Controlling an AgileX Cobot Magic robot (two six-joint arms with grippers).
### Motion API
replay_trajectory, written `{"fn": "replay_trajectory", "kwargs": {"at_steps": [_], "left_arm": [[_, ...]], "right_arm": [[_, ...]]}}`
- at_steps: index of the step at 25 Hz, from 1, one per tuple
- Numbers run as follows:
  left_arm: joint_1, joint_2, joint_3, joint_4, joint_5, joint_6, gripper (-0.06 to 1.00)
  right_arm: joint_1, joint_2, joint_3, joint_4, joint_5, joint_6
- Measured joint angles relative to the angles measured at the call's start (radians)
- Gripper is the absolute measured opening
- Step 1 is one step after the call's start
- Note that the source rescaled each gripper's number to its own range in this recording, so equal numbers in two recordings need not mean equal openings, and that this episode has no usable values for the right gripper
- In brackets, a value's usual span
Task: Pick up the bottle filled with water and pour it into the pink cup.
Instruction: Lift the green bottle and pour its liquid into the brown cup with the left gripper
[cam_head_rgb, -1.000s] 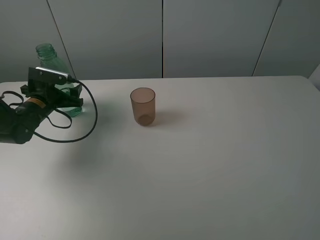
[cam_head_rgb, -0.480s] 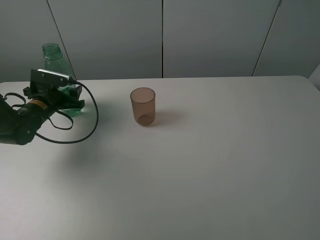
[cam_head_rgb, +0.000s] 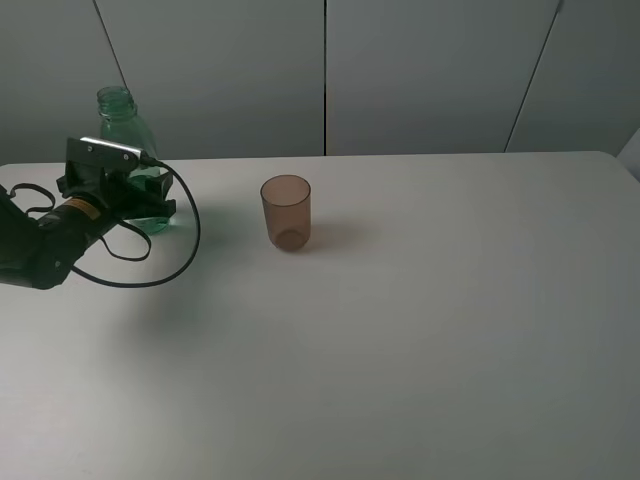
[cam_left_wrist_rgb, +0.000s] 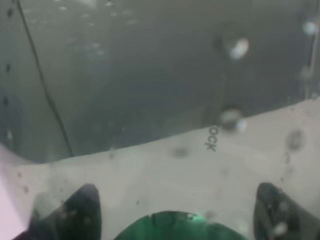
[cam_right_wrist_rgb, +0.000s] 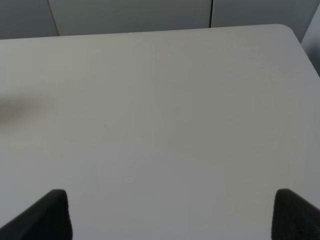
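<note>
The green transparent bottle (cam_head_rgb: 121, 118) stands upright at the far left of the white table (cam_head_rgb: 420, 320), its neck open. My left gripper (cam_head_rgb: 148, 196) is shut around its lower body. In the left wrist view the bottle (cam_left_wrist_rgb: 170, 227) fills the space between the two dark fingers (cam_left_wrist_rgb: 82, 210), and the scene behind shows blurred through the plastic. The pink cup (cam_head_rgb: 286, 212) stands upright to the right of the bottle, about a hand's width away, and looks empty. My right gripper (cam_right_wrist_rgb: 170, 215) is open over bare table and is out of the exterior view.
A black cable (cam_head_rgb: 180, 250) loops from the left wrist over the table, just left of the cup. Grey wall panels (cam_head_rgb: 420, 70) stand behind the table's far edge. The table's right corner (cam_right_wrist_rgb: 295, 35) shows in the right wrist view.
My left gripper has moved to the right with the bottle in it, a little closer to the cup. The cup has not moved.
</note>
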Motion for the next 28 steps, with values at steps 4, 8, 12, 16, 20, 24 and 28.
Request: {"fn": "replay_trajectory", "kwargs": {"at_steps": [4, 8, 12, 16, 20, 24, 28], "left_arm": [[-0.011, -0.070, 0.000, 0.084, 0.009, -0.002, 0.01], [-0.012, -0.134, -0.002, 0.195, 0.007, -0.002, 0.01], [-0.012, -0.173, -0.054, 0.316, 0.044, -0.002, 0.01], [-0.008, -0.178, -0.153, 0.443, 0.162, -0.002, 0.01], [-0.008, -0.178, -0.275, 0.563, 0.301, -0.002, 0.01], [-0.006, -0.178, -0.376, 0.657, 0.351, -0.003, 0.01], [-0.006, -0.169, -0.458, 0.727, 0.358, -0.003, 0.01]], "right_arm": [[0.000, 0.000, 0.000, 0.000, 0.000, 0.000], [0.000, 0.000, 0.000, 0.000, 0.000, 0.000], [0.000, 0.000, 0.000, 0.000, 0.000, 0.000], [0.000, 0.000, 0.000, 0.000, 0.000, 0.000], [0.000, 0.000, 0.000, 0.000, 0.000, 0.000], [0.000, 0.000, 0.000, 0.000, 0.000, 0.000], [0.000, 0.000, 0.000, 0.000, 0.000, 0.000]]}}
